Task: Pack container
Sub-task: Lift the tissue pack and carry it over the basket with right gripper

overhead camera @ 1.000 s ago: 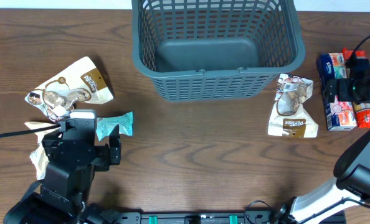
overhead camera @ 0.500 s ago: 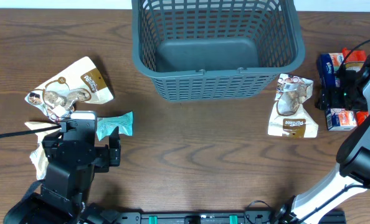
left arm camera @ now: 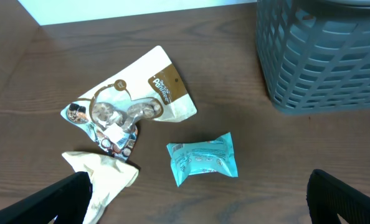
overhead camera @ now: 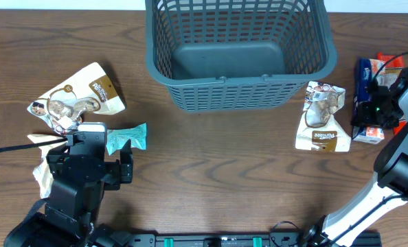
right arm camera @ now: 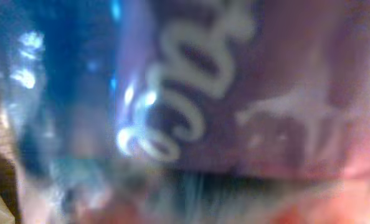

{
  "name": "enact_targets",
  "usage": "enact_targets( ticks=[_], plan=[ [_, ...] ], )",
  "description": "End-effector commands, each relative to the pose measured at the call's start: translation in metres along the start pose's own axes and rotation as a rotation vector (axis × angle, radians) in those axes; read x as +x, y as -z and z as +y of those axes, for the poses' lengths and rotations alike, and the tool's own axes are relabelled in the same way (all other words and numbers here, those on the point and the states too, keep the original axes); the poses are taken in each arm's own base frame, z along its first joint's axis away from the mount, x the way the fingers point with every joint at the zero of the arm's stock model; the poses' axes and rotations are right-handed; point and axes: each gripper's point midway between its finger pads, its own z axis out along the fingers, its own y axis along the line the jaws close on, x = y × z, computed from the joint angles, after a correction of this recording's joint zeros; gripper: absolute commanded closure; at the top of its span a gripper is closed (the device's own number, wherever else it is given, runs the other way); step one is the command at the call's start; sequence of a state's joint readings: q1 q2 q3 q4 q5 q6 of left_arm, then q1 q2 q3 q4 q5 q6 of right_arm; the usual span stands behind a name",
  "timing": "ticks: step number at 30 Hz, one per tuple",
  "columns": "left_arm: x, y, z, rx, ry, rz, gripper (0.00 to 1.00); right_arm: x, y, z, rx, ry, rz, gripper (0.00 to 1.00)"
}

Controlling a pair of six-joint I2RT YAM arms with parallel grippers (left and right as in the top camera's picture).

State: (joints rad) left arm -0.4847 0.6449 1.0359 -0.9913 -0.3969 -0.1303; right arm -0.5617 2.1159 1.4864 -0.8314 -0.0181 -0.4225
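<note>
The container (overhead camera: 238, 96), a large grey-blue slotted basket, stands at the back centre with nothing in it. My right gripper (overhead camera: 373, 110) is down on a blue packet (overhead camera: 365, 73) at the far right. That packet (right arm camera: 172, 93) fills the right wrist view as a blur and hides the jaws. My left gripper (left arm camera: 197, 193) is open near the front left, high up and well away from a teal packet (left arm camera: 203, 158), with nothing between its fingers. One fingertip (left arm camera: 66, 196) overlaps a cream packet (left arm camera: 104, 174).
A white-and-brown snack pouch (overhead camera: 77, 99) lies at the left, and a similar one (overhead camera: 321, 116) lies right of the basket's front corner. A red packet (overhead camera: 389, 62) sits to the right of the blue one. The basket's corner (left arm camera: 322, 56) shows in the left wrist view.
My right arm has swung left and down onto the blue packet, which looks shifted slightly left. The left arm has not moved.
</note>
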Motion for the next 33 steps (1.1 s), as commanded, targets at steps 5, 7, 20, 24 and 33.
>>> enact_targets(
  ticks=[5, 7, 20, 24, 33],
  plan=[
    [-0.004, 0.003, 0.003, -0.012, 0.006, -0.013, 0.01, 0.002, -0.012, -0.002, -0.005, -0.106, 0.013, 0.98],
    [-0.004, 0.003, 0.003, -0.012, 0.006, -0.013, 0.01, -0.002, -0.008, -0.004, -0.003, -0.132, 0.004, 0.98],
    [-0.004, 0.003, 0.003, -0.012, 0.006, -0.013, 0.01, -0.094, 0.143, 0.001, -0.112, -0.130, -0.287, 0.98],
    [-0.004, 0.003, 0.003, -0.012, 0.006, -0.013, 0.01, -0.122, 0.229, 0.016, -0.174, -0.091, -0.473, 0.98],
    [-0.004, 0.003, 0.003, -0.012, 0.005, -0.013, 0.01, -0.122, 0.402, 0.143, -0.578, 0.169, -0.823, 0.98]
  ],
)
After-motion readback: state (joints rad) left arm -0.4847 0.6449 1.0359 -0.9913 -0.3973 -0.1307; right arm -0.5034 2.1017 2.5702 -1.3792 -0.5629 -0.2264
